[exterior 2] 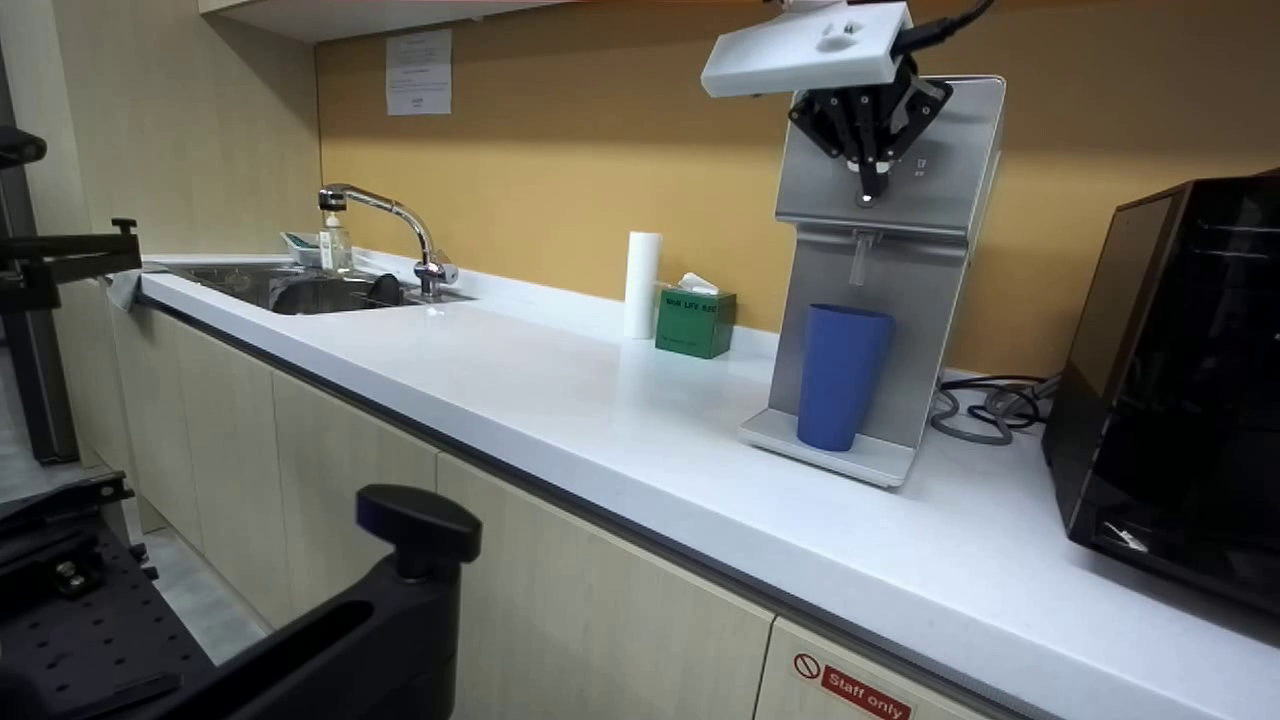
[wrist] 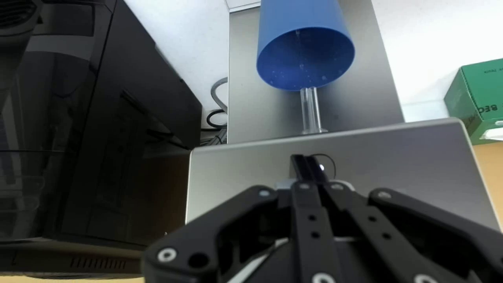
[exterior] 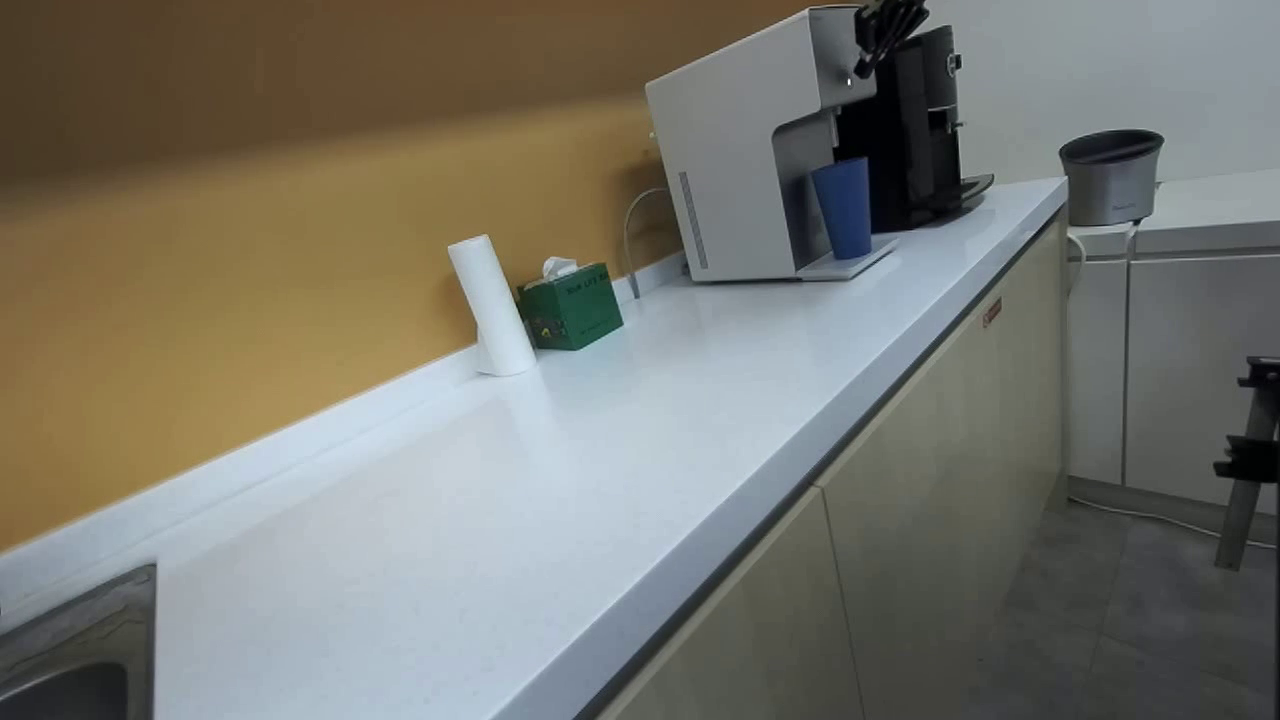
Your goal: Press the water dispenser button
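Orange wall [exterior 2: 540, 180] backs a long white surface [exterior 2: 560, 400] carrying the water dispenser [exterior: 745, 150]. Its round button [wrist: 328, 167] is partly hidden, in the wrist view, by the tool [wrist: 306, 162], which is closed on nothing; actual contact cannot be confirmed. Below the spout [wrist: 311, 112], the blue cup [exterior 2: 843, 375] shows droplets [wrist: 324, 78] and a faint streak [wrist: 299, 43], so pressing is probably under way, with only release left. To either side stand a black machine [exterior 2: 1190, 370] and a green tissue box [exterior 2: 690, 325].

Cup [exterior 2: 845, 380] right of centre in an exterior view is plain blue, water dispenser [exterior 2: 925, 280] grey-fronted, tissue box [exterior 2: 694, 322] green, wall [exterior 2: 560, 180] kinda mustard.
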### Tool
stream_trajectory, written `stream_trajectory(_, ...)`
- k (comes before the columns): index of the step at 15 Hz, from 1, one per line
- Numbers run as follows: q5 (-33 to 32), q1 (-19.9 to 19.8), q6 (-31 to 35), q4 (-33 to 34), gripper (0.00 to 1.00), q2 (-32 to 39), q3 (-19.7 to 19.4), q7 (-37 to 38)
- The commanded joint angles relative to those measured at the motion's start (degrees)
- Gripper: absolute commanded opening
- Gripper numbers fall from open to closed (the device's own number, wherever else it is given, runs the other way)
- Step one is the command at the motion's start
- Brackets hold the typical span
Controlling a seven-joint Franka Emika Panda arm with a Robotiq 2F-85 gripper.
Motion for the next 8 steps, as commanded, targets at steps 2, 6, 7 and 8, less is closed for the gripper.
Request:
stream_trajectory(2, -15.26, -4.87, 0.69, -5.63, 0.27, -6.54, 5.04, 13.24)
stream_trajectory(6, -27.41, -6.69, -1.44, -8.70, 0.54, -10.97, 6.44, 22.90)
stream_trajectory(7, -29.52, -6.86, -1.88, -9.36, 0.60, -12.02, 6.66, 24.66)
stream_trajectory(8, -31.33, -6.93, -2.44, -9.84, 0.66, -12.90, 6.78, 26.23)
